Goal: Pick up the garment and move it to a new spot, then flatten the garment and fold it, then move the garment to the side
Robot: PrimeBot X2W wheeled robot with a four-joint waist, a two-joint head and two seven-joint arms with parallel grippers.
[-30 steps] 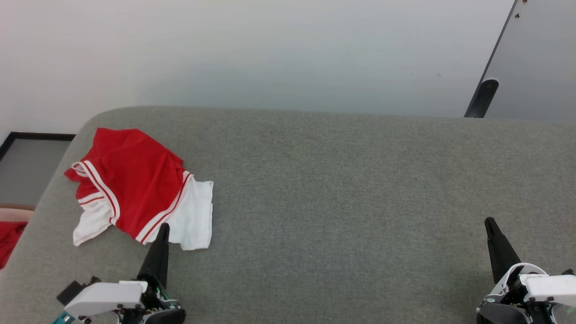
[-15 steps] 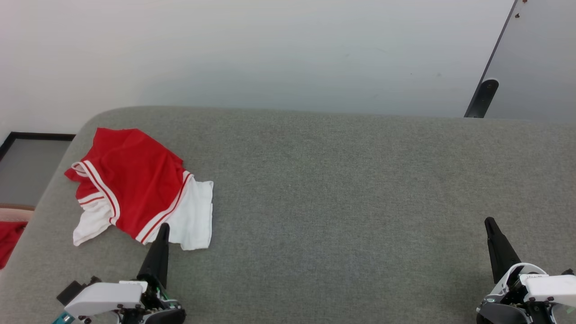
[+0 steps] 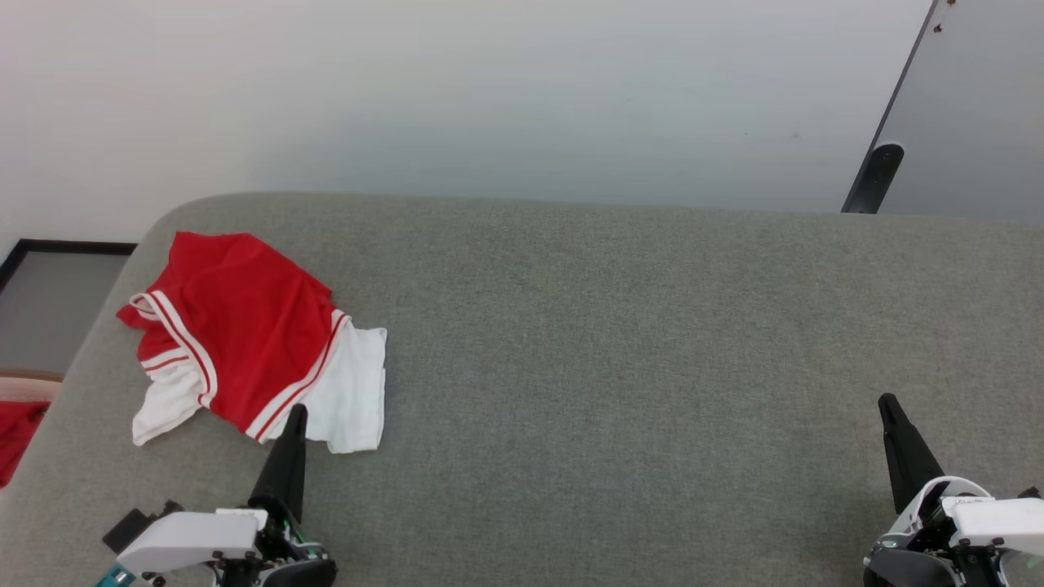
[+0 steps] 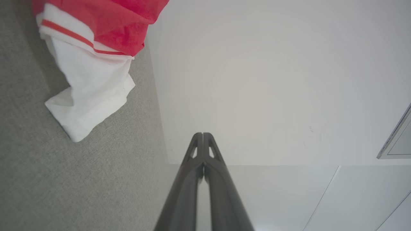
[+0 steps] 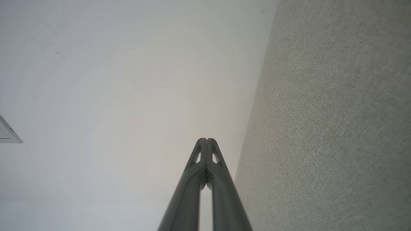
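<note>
Garment (image 3: 245, 342) lies crumpled at the far-left corner of the grey upholstered surface (image 3: 620, 342), long axis slanting from far left to near right. My left gripper (image 3: 297, 412) sits just short of its white near edge, fingers pressed together, empty. The right gripper (image 3: 887, 404), likewise closed and empty, is well apart. I judge the left arm takes it. Pale wall (image 3: 489, 90) behind.

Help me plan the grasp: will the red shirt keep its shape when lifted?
Probably not: the garment lies in soft wrinkles, so it should droop. It looks thin and light. Pushed, it would likely bunch on the gray cushion.
</note>
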